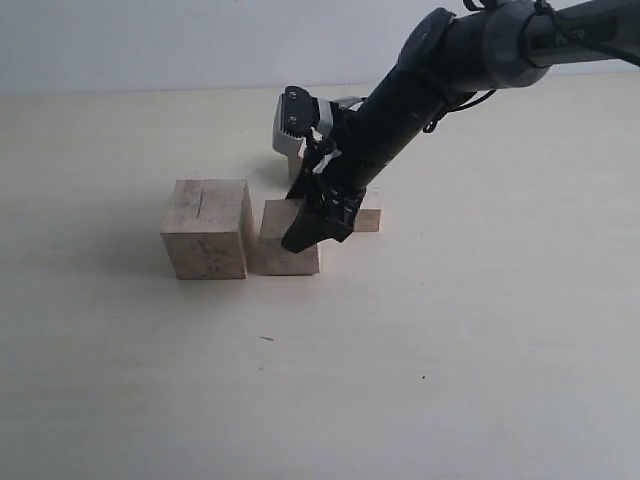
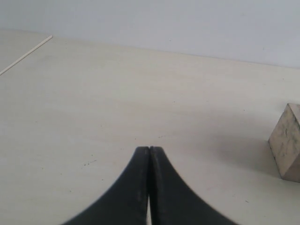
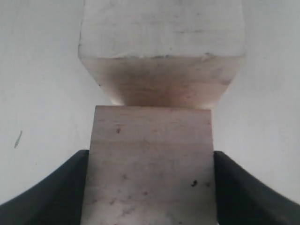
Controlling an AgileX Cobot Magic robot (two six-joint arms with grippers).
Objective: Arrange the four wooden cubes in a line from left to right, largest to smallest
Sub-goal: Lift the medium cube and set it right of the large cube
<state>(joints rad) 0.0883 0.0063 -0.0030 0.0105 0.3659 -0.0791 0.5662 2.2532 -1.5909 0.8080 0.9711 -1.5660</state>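
Note:
The largest wooden cube (image 1: 205,228), with a thin dark scratch on top, stands on the table. Just off its right side stands the second-largest cube (image 1: 280,252). My right gripper (image 1: 305,225) reaches down from the right and is shut on it. The right wrist view shows the dark fingers (image 3: 61,187) pressed on both sides of this cube (image 3: 152,140), with the largest cube (image 3: 161,51) just beyond it. A small cube (image 1: 370,221) lies behind the gripper, and another cube (image 1: 294,162) is half hidden under the wrist camera. My left gripper (image 2: 149,149) is shut and empty.
A pale wooden cube (image 2: 287,143) shows at the edge of the left wrist view, apart from the left gripper. The pale tabletop (image 1: 450,350) runs bare toward the front and right. A white wall (image 1: 150,40) backs the table. The left arm is out of the exterior view.

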